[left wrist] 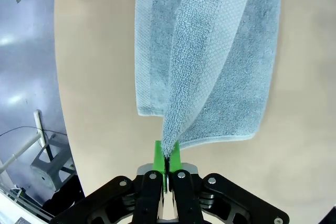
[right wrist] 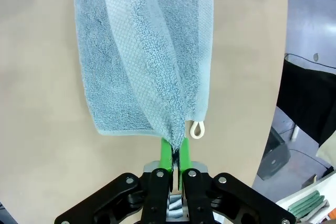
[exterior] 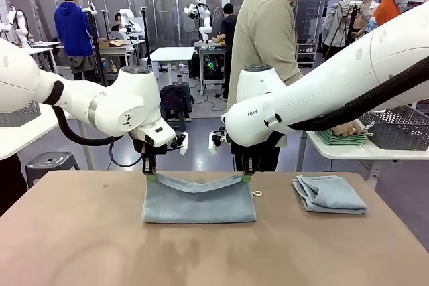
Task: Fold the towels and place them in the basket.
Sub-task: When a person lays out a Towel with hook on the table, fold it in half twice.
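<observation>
Left gripper (exterior: 151, 177) pinches looped terry towel (exterior: 199, 204).

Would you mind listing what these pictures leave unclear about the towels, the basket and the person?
Basket, front view: cut by the right edge, crossed by the right arm; contents unseen.
Person's hand, front view: mostly behind the right arm.
Held towel, both wrist views: pinched corners buried between green pads; far end cut by the top edge.
Folded towel, front view: layers too small to count.
</observation>
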Robot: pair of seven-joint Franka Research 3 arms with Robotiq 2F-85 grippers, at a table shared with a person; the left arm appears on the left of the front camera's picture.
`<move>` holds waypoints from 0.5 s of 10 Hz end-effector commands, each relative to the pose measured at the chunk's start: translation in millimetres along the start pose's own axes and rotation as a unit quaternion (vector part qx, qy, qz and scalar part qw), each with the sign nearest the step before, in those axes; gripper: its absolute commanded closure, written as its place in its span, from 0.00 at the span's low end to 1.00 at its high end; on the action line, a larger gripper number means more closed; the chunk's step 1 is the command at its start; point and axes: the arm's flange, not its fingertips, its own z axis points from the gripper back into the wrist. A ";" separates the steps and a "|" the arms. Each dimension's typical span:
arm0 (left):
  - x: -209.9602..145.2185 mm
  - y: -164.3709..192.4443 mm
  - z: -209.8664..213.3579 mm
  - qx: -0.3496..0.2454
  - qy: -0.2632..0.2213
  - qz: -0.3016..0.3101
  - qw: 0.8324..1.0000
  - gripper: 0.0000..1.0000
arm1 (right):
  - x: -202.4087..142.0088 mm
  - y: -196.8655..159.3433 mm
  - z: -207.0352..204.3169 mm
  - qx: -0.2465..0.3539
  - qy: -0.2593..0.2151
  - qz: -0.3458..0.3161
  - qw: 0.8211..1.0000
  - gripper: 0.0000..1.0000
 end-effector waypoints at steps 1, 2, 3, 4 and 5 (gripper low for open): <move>1.7 14.7 -3.4 0.002 0.015 -0.013 1.000 0.96 | 0.7 -11.0 -3.7 -0.002 0.012 -0.006 1.000 0.93; 2.1 18.5 -5.3 0.006 0.016 -0.012 1.000 0.96 | 0.4 -11.8 -5.3 -0.003 0.011 -0.013 1.000 0.93; 1.9 24.1 -8.5 0.011 0.016 -0.012 1.000 0.96 | -1.1 -14.7 -8.7 -0.002 0.009 -0.019 1.000 0.93; 1.9 29.1 -12.3 0.009 0.017 -0.010 1.000 0.96 | -2.5 -17.5 -10.8 -0.001 0.008 -0.021 1.000 0.93; 1.3 33.2 -16.2 0.008 0.018 -0.010 1.000 0.96 | -2.6 -20.4 -14.7 -0.002 0.008 -0.025 1.000 0.93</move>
